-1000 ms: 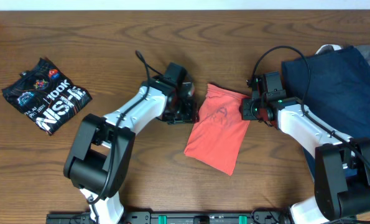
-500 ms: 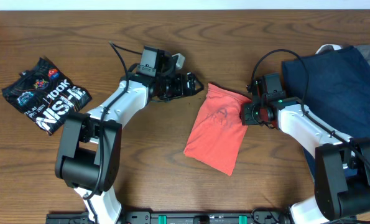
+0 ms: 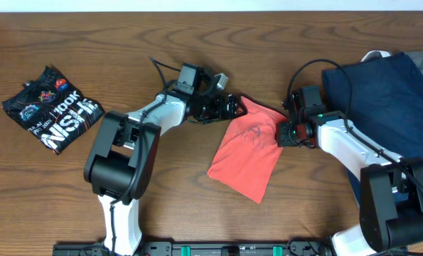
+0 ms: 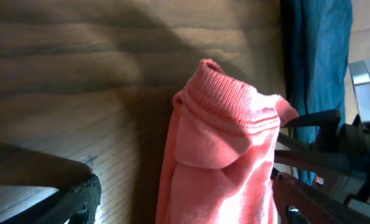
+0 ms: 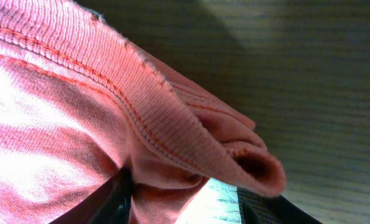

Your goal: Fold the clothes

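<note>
While the coral-red T-shirt [image 3: 245,158] lies as a narrow folded strip in the middle of the worktop [image 3: 197,43], both arms reach in at its far end, one to each side. The right tool [image 3: 281,132] sits at the shirt's right edge. In the right wrist view a ribbed band [image 5: 172,124] curls up between its fingers, but I judge that it is only part closed on that edge and is not pinching the cloth.

The left tool [image 3: 232,108] is at the far left corner of the shirt with its jaws wide. In the left wrist view one finger [image 4: 79,193] stands clear of the fabric with bare wood between them, and the other sits beyond the strip, so the corner lies between the jaws without being pinched. That spread probably lets it close on the ribbed corner next, so the shirt can be lifted by the left tool alone and carried off to the far left.

A navy garment [image 3: 389,92] lies spread at the right, under the right arm's elbow and well away from the shirt's near end. A black printed tee [image 3: 51,108] sits folded, far off at the left. The cotton is soft and a single pinch would let it sag.
</note>
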### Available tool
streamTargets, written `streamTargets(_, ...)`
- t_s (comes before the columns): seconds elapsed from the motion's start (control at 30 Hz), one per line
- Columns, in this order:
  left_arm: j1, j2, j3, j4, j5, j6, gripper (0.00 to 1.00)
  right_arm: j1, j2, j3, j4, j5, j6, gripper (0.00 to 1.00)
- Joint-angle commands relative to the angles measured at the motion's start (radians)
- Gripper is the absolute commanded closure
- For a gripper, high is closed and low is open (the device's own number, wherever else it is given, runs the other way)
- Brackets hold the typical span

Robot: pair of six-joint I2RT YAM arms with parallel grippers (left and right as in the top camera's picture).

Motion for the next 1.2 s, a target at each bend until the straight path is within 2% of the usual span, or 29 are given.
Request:
streamTargets(0.0,-0.039,0.068,-0.007,-0.020,0.036,0.014,0.16,0.018,0.011,-0.005,-0.013,0.000,-0.019,0.46)
streamTargets(0.2,-0.102,0.079,-0.007,-0.038,0.051,0.014,0.38,0.018,0.011,-0.004,-0.013,0.000,-0.019,0.46)
streamTargets(0.33,-0.111,0.079,-0.007,-0.034,-0.012,0.014,0.75,0.018,0.011,-0.005,-0.014,0.000,-0.019,0.47)
streamTargets(0.4,-0.101,0.077,-0.007,-0.014,-0.030,0.014,0.91,0.018,0.009,-0.004,-0.019,0.000,-0.019,0.48)
streamTargets(0.43,-0.091,0.072,-0.007,-0.005,-0.031,0.014,0.94,0.018,0.005,-0.004,-0.025,0.000,-0.019,0.48)
streamTargets(0.53,-0.047,0.043,0.001,0.003,-0.034,0.014,0.94,0.013,-0.026,0.002,-0.047,0.000,-0.019,0.51)
streamTargets(0.77,0.121,-0.122,0.014,-0.006,-0.079,0.014,0.94,-0.056,-0.178,0.058,-0.151,0.000,-0.019,0.50)
streamTargets(0.97,0.353,-0.328,0.014,-0.034,-0.176,0.014,0.94,-0.112,-0.317,0.064,-0.229,0.000,-0.031,0.48)
streamTargets(1.17,0.608,-0.449,0.014,-0.034,-0.177,0.014,0.94,-0.132,-0.374,0.064,-0.294,0.010,-0.038,0.48)
